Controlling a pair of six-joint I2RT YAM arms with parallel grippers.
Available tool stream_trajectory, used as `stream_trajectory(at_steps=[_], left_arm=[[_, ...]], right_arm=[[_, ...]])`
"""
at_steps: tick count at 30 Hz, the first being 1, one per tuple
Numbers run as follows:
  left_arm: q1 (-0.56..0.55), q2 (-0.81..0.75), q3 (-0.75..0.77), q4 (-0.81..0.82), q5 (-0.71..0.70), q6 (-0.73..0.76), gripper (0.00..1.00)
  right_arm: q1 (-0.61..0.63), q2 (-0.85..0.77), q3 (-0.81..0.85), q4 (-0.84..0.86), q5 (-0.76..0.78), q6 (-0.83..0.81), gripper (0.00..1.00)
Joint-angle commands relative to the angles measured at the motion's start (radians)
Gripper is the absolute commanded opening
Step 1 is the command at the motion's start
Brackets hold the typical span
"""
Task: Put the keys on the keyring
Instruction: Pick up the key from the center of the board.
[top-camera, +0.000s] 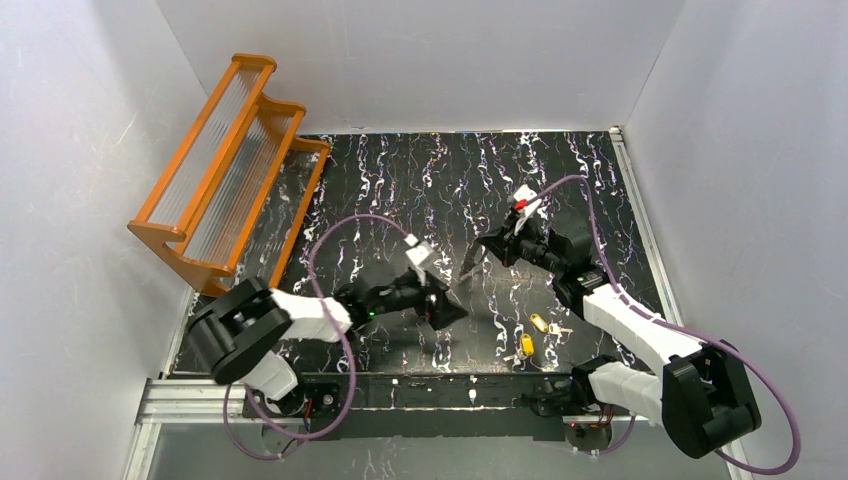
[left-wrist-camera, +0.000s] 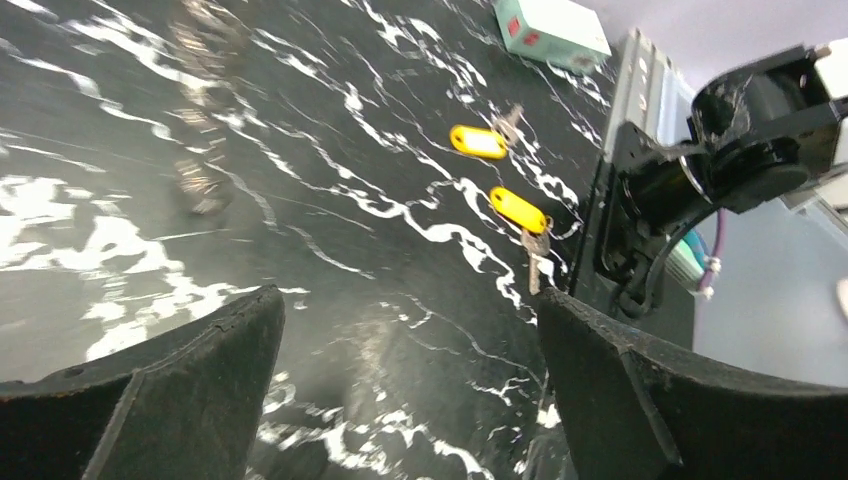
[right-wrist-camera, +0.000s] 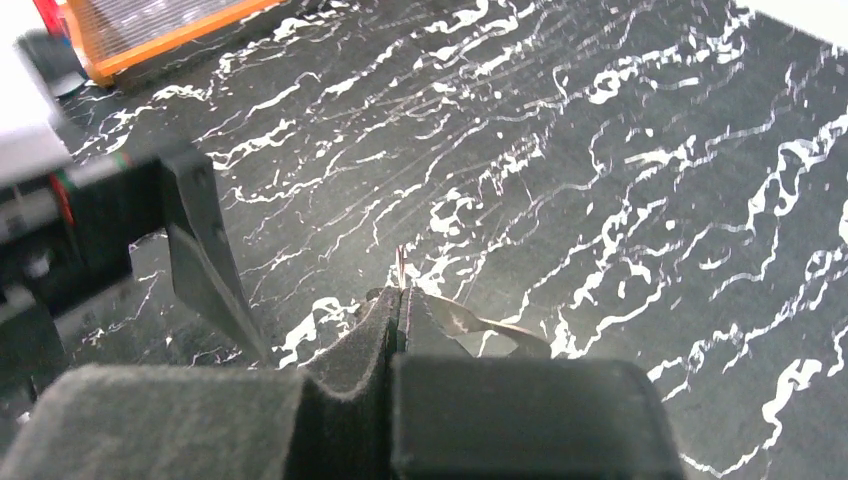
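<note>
**A:** Why's the left arm moving so fast? Going from the orange rack (top-camera: 225, 165) across, the left gripper (top-camera: 445, 305) sweeps over the marbled table (top-camera: 400, 180), spread about as wide as it goes, with nothing in it.

**B:** My guess is it's the fetching hand. Its wrist cam looks out between its fingers (left-wrist-camera: 180, 400) straight at the keys (left-wrist-camera: 518, 209), so it reads like lining up for a pick. Just beside it, the right gripper (top-camera: 488, 244) is pressed together, pinching the keyring (right-wrist-camera: 470, 325) up off the table. It's probably holding it steady so a key can be fed on.

**A:** What does the ring look like?

**B:** Thin, flat, pale grey band. Only a short twisted stretch shows past the pads. From above it's a sliver slanting toward the left gripper. I can't make out the whole loop or any opening.

**A:** And the keys?

**B:** Both are lying flat near the right arm's base, close together. Yellow heads, tiny silver blades, and neither is on the ring yet.
</note>
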Motion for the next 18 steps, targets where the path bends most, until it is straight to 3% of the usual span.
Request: stream_trajectory(at_steps=[1, 8, 15, 18], left_arm=[[-0.122, 0.168, 0.120, 0.032, 0.017, -0.052, 0.93], [-0.271, 0.344, 0.253, 0.035, -0.066, 0.090, 0.83], [-0.419, 0.437, 0.307, 0.034, -0.163, 0.342, 0.72], [-0.458, 0.470, 0.325, 0.034, -0.230, 0.377, 0.68]], right_arm=[[-0.021, -0.028, -0.021, 0.076, 0.086, 0.070, 0.01], [-0.050, -0.059, -0.075, 0.078, 0.200, 0.109, 0.01], [-0.059, -0.072, -0.106, 0.083, 0.232, 0.122, 0.01], [-0.062, -0.077, -0.113, 0.086, 0.233, 0.124, 0.01]])
